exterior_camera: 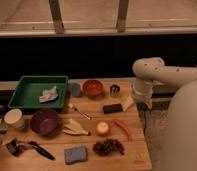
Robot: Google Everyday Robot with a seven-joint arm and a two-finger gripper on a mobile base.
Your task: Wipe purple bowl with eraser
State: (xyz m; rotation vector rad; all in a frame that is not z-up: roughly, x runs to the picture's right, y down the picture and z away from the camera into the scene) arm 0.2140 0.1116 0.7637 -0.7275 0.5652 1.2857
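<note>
No text, label or number is readable.

Matt purple bowl (44, 121), wooden table (137, 150)

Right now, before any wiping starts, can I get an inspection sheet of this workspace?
Surface: wooden table, crowded.
Job's things: purple bowl front left, upright; black eraser lying mid-right, apart from it.
Clutter: green tray holding a crumpled cloth; orange bowl; metal cup; cream cup; brush; blue-grey sponge; red chili.
Grippers: gripper over the table's right edge, right of the eraser, open, holding nothing.
Cables: nothing seen.
Surroundings: dark wall behind the table.
</note>
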